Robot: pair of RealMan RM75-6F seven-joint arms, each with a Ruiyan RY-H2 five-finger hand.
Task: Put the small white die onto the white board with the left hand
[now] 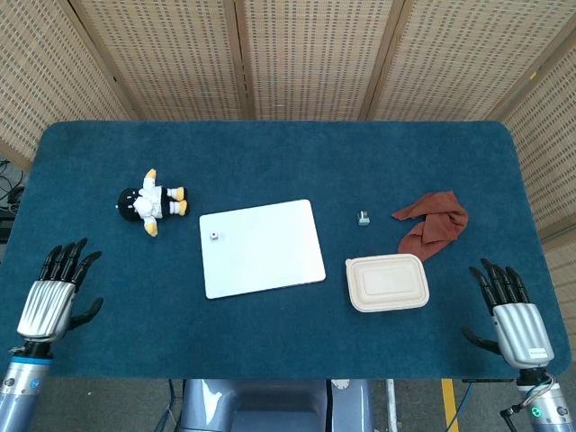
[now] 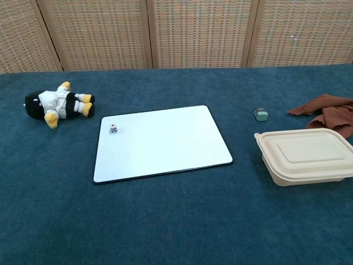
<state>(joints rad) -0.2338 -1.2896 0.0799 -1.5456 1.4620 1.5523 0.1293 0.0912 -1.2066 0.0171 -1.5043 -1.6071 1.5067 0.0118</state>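
left hand (image 1: 51, 301) spread flat (empty), table edge

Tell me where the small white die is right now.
The small white die sits on the white board, near its far-left corner in both views, with the toy penguin lying on the cloth further left.

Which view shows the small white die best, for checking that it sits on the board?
The chest view: the die is larger there, dots visible, resting near the white board's far-left corner. The head view shows it only as a tiny speck on the board.
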